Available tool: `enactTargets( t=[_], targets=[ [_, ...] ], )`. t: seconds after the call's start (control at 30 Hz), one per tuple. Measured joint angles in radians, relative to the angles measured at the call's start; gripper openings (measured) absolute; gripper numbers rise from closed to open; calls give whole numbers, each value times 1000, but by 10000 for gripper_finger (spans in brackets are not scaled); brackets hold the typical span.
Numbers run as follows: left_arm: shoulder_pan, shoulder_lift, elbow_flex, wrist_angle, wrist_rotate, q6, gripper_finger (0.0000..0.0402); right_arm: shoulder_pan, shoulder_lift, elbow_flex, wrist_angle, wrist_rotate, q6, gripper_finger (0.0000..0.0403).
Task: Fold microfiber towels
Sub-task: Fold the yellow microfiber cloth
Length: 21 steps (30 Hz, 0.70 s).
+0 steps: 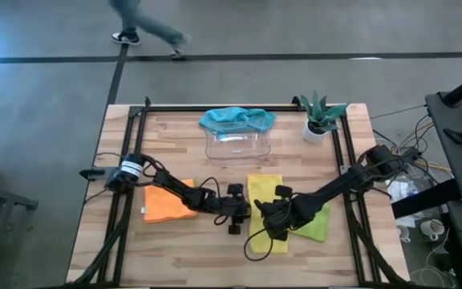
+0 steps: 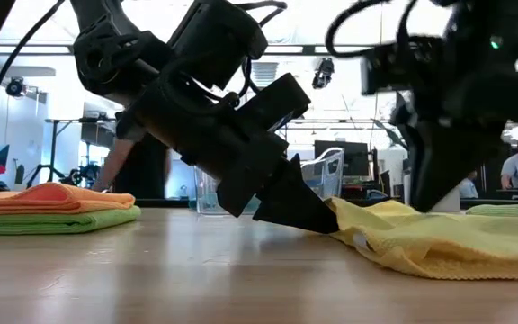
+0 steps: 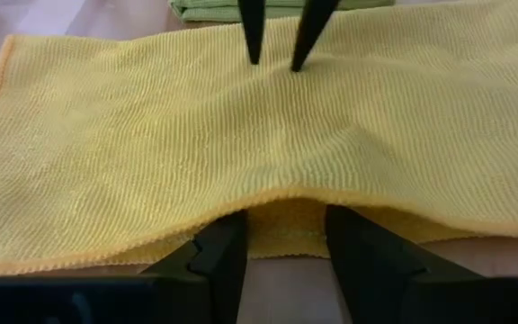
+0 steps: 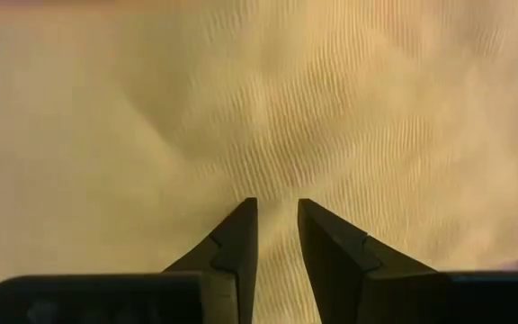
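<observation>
Both arms are reaching low into the middle of the desk (image 1: 175, 253), meeting over the yellow towel (image 1: 265, 210). The left arm is stretching in from the left side past the orange towel (image 1: 165, 205), which is sitting on a lime green towel (image 2: 57, 220) in the low view. The left gripper (image 3: 281, 256) is angling down at the yellow towel's near edge, its jaws spread a little on either side of a raised fold of that hem; I think they're straddling it rather than squeezing it, but the view there is tight. The right arm is coming in from the right side, and the right gripper (image 4: 277, 229) is pointing down onto the yellow cloth with its jaws nearly together, a narrow gap showing and nothing between them; the tips are moving just above the fabric surface.

The yellow towel is lying flat-ish, a long strip running toward the desk's front edge. The second lime green towel (image 1: 315, 225) is touching its right side, partly under the right arm. The teal towel (image 1: 237, 119) is draping over the clear tray (image 1: 239, 146) toward the back, with the potted plant (image 1: 319, 120) beside it. Bare wood is showing along the front and in the front left corner. A person (image 1: 147, 24) is walking on the floor beyond the desk.
</observation>
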<state>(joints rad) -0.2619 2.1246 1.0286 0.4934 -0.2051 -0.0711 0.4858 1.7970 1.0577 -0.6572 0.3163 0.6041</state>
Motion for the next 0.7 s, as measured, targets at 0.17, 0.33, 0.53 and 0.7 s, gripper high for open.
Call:
enactTargets(
  t=[0.17, 0.33, 0.53, 0.7],
  targets=[
    [0, 0, -2, -4, 8, 0, 139, 0, 2, -61, 15, -28, 32, 79],
    [0, 0, -2, -5, 10, 0, 139, 0, -4, -54, -22, -53, 36, 79],
    [0, 0, 0, -7, 10, 0, 139, -10, -67, 4, -101, 12, -2, 79],
    [0, 0, 0, -6, 11, 0, 139, -76, -112, -40, -105, 116, -38, 79]
  ],
)
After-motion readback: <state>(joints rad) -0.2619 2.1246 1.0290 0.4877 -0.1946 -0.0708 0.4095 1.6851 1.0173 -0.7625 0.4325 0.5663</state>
